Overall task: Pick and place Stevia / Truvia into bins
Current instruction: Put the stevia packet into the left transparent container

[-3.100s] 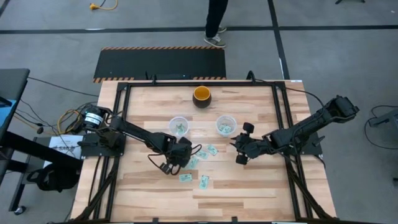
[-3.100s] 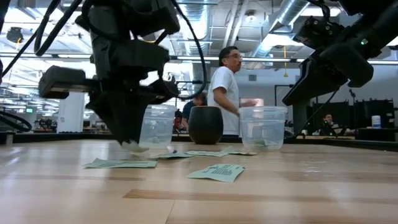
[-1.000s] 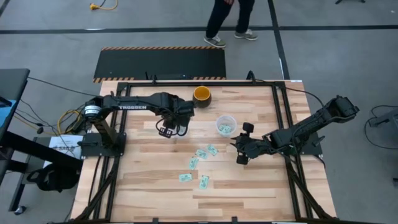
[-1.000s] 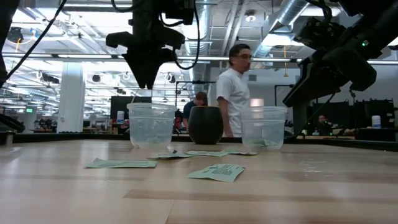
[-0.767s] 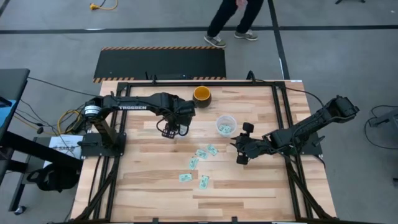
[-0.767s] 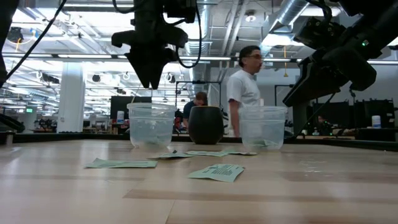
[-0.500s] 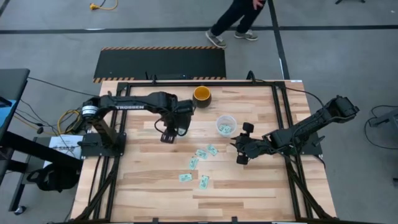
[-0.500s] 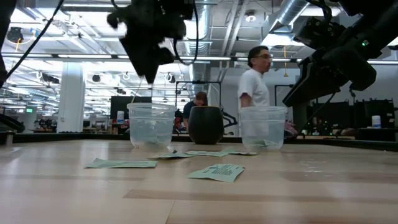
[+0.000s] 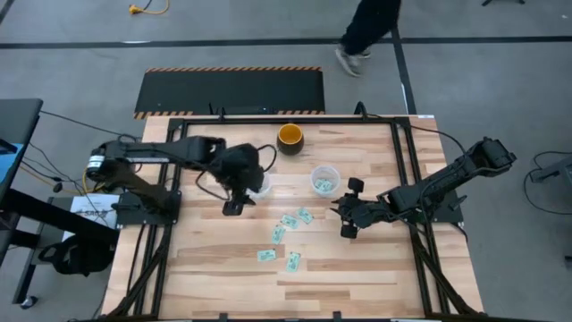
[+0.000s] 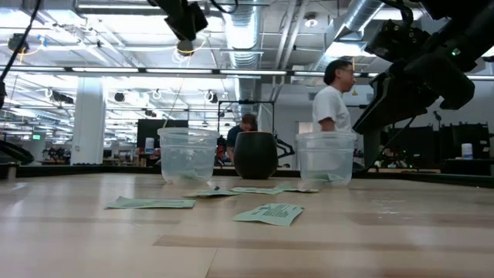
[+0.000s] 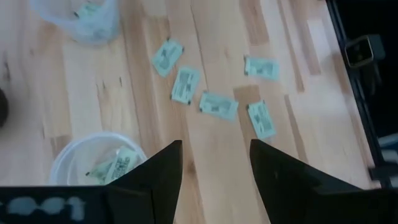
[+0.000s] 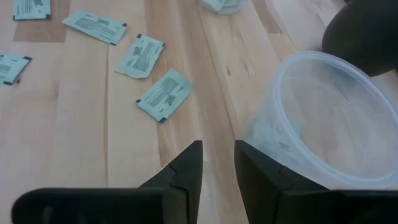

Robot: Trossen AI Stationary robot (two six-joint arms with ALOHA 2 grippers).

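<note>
Several light green sachets (image 9: 289,234) lie flat on the wooden table, near the middle. Two clear cups stand beyond them: the left cup (image 11: 99,165), with a sachet inside, and the right cup (image 9: 324,180), also with sachets inside. My left gripper (image 11: 214,168) hangs open high above the table, just on the near side of the left cup, with nothing between its fingers. My right gripper (image 12: 217,163) waits open beside the right cup (image 12: 323,118), low over the table, and holds nothing.
A dark bowl (image 9: 290,138) with an orange inside stands behind the cups at the far edge. Bare wood stretches to the near edge below the sachets. A person (image 10: 334,96) walks in the room beyond the table.
My left gripper has risen from just above the left cup, tipping as it went. In the low view it has climbed nearly out of the picture's top. The cups and loose sachets lie as before.
</note>
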